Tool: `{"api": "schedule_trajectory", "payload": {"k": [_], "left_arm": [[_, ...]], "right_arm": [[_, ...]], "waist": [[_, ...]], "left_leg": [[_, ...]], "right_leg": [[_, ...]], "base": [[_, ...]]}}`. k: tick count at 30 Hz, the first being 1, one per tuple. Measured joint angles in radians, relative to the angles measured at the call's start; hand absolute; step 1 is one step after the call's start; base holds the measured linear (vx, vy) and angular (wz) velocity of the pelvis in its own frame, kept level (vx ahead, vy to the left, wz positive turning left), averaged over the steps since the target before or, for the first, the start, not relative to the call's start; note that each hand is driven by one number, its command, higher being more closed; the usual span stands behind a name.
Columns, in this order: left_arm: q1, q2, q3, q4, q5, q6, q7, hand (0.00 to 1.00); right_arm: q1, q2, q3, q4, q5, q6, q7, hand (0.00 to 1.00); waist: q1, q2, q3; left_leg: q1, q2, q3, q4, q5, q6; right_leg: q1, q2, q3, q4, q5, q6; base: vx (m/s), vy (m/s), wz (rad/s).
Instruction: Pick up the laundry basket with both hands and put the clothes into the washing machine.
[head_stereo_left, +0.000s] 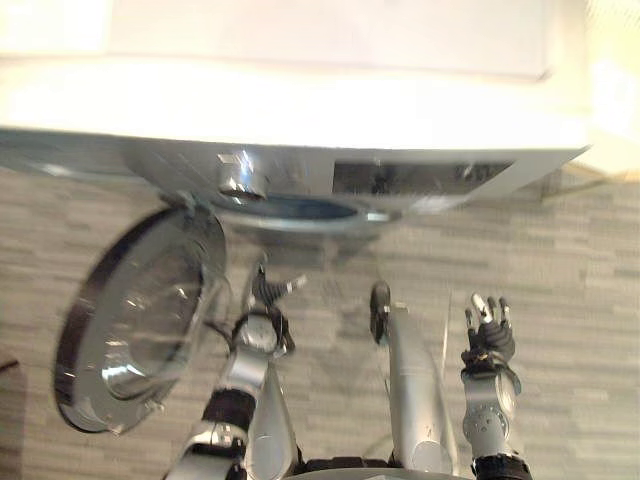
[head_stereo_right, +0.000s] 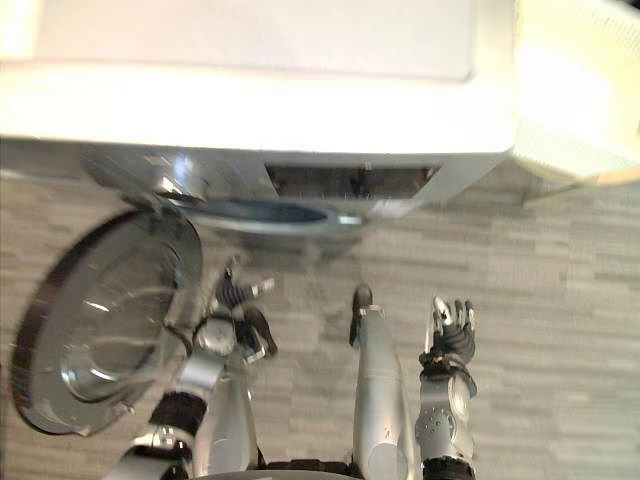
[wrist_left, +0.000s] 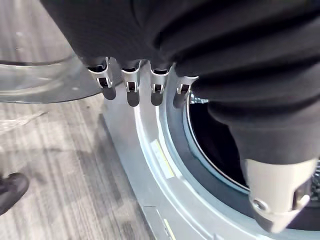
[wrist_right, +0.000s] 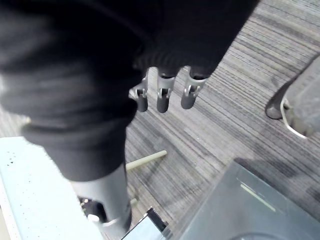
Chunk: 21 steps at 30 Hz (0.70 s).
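Presently both hands are empty, fingers released: left hand (head_stereo_left: 268, 294) just before the washing machine's (head_stereo_left: 300, 95) open drum mouth (wrist_left: 215, 142), right hand (head_stereo_left: 488, 336) apart over the floor (head_stereo_left: 585, 300). Likely best to draw the left straight back, clear of the door (head_stereo_left: 140, 312) swung wide on its side.

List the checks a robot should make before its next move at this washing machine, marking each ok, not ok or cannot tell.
1. Washing machine door open: ok, swung wide to the robot's left.
2. Drum opening reachable: ok, nothing blocks its rim.
3. Drum contents: cannot tell, the inside is dark.
4. Left hand free: ok, fingers relaxed beside the opening, holding nothing.
5. Right hand free: ok, fingers straight, above the floor.
6. Laundry basket held in both hands: not ok, both hands hold nothing.
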Motion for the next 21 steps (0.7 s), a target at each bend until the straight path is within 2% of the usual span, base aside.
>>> {"api": "schedule_trajectory", "payload": {"k": [1, 3, 6, 7, 9, 11, 14, 15, 16, 18, 19, 20, 21], "left_arm": [[0.019, -0.004, 0.048, 0.087, -0.023, -0.002, -0.016, 0.00], [0.045, -0.005, 0.107, 0.163, -0.029, 0.000, -0.030, 0.00], [0.084, -0.001, 0.230, 0.288, -0.033, 0.009, -0.032, 0.00], [0.087, -0.001, 0.240, 0.296, -0.032, 0.011, -0.032, 0.00], [0.106, 0.002, 0.276, 0.309, -0.023, 0.021, -0.038, 0.00], [0.110, 0.004, 0.276, 0.308, -0.022, 0.020, -0.050, 0.00], [0.100, 0.003, 0.261, 0.309, -0.023, 0.017, -0.053, 0.00], [0.093, -0.004, 0.248, 0.309, -0.023, 0.017, -0.053, 0.00], [0.089, -0.009, 0.211, 0.309, -0.022, 0.017, -0.053, 0.00], [0.088, -0.010, 0.140, 0.309, 0.001, 0.015, -0.049, 0.00], [0.080, -0.003, 0.100, 0.313, 0.034, 0.016, -0.048, 0.00], [0.072, 0.006, 0.068, 0.319, 0.062, 0.016, -0.044, 0.00], [0.063, 0.013, 0.048, 0.328, 0.087, 0.016, -0.043, 0.00]], "right_arm": [[0.014, 0.016, -0.023, 0.085, -0.017, 0.021, 0.002, 0.00], [0.031, 0.023, -0.048, 0.153, -0.039, 0.042, 0.004, 0.00], [0.043, 0.019, -0.138, 0.323, -0.119, 0.077, 0.022, 0.00], [0.044, 0.018, -0.151, 0.342, -0.125, 0.081, 0.023, 0.00], [0.043, 0.014, -0.239, 0.432, -0.213, 0.108, 0.025, 0.00], [0.042, 0.012, -0.248, 0.451, -0.238, 0.112, 0.026, 0.00], [0.020, 0.008, -0.251, 0.485, -0.268, 0.116, 0.028, 0.00], [0.010, -0.001, -0.247, 0.497, -0.271, 0.116, 0.031, 0.00], [0.004, -0.014, -0.247, 0.500, -0.273, 0.115, 0.035, 0.00], [-0.012, -0.031, -0.223, 0.513, -0.275, 0.114, 0.041, 0.00], [-0.026, -0.034, -0.195, 0.520, -0.276, 0.111, 0.040, 0.00], [-0.033, -0.033, -0.179, 0.517, -0.277, 0.109, 0.041, 0.00], [-0.033, -0.032, -0.164, 0.518, -0.278, 0.109, 0.041, 0.00]], "waist": [[-0.001, 0.000, -0.042], [-0.003, -0.002, -0.088], [-0.007, -0.014, -0.186], [-0.007, -0.013, -0.195], [-0.004, -0.014, -0.222], [-0.005, -0.016, -0.223], [-0.004, -0.019, -0.221], [-0.004, -0.017, -0.217], [-0.002, 0.004, -0.220], [-0.003, 0.020, -0.228], [-0.002, 0.001, -0.231], [-0.002, 0.002, -0.242], [-0.003, -0.012, -0.245]], "left_leg": [[0.065, -0.010, 0.005, -0.062, 0.017, -0.007], [0.128, -0.018, 0.007, -0.128, 0.040, -0.020], [0.277, -0.044, 0.010, -0.326, 0.121, -0.040], [0.289, -0.045, 0.010, -0.343, 0.128, -0.043], [0.363, -0.035, 0.008, -0.388, 0.146, -0.051], [0.375, -0.027, 0.007, -0.369, 0.145, -0.051], [0.338, -0.014, -0.020, -0.215, 0.129, -0.039], [0.324, -0.016, -0.051, -0.165, 0.097, -0.032], [0.321, -0.038, -0.093, -0.137, 0.044, -0.040], [0.370, -0.069, -0.153, -0.216, -0.022, -0.031], [0.392, -0.101, -0.142, -0.267, -0.048, -0.023], [0.393, -0.124, -0.137, -0.290, -0.042, 0.003], [0.393, -0.129, -0.118, -0.296, -0.041, 0.005]], "right_leg": [[0.063, -0.001, -0.012, -0.046, 0.001, 0.001], [0.129, -0.001, -0.031, -0.105, 0.009, 0.003], [0.286, 0.009, -0.071, -0.269, 0.052, 0.003], [0.303, 0.011, -0.077, -0.288, 0.057, 0.002], [0.401, 0.036, -0.094, -0.362, 0.072, 0.001], [0.425, 0.041, -0.098, -0.368, 0.072, 0.000], [0.447, 0.043, -0.069, -0.367, 0.071, -0.004], [0.450, 0.047, -0.045, -0.369, 0.073, -0.007], [0.449, 0.054, -0.017, -0.373, 0.077, -0.006], [0.437, 0.081, 0.042, -0.400, 0.097, 0.007], [0.428, 0.077, 0.093, -0.433, 0.124, 0.017], [0.423, 0.073, 0.128, -0.475, 0.164, 0.028], [0.423, 0.071, 0.150, -0.504, 0.191, 0.031]], "base": [[0.18, -0.043, 0.15], [0.19, -0.045, 0.17], [0.19, -0.034, 0.22], [0.18, -0.027, 0.20], [0.17, -0.030, 0.16], [0.08, -0.041, -0.01], [0.00, -0.014, -0.25], [-0.06, 0.115, -0.56], [-0.08, 0.180, -0.60], [-0.11, 0.231, -0.98], [-0.09, 0.244, -1.25], [-0.04, 0.201, -1.02], [-0.05, 0.168, -0.87]]}}
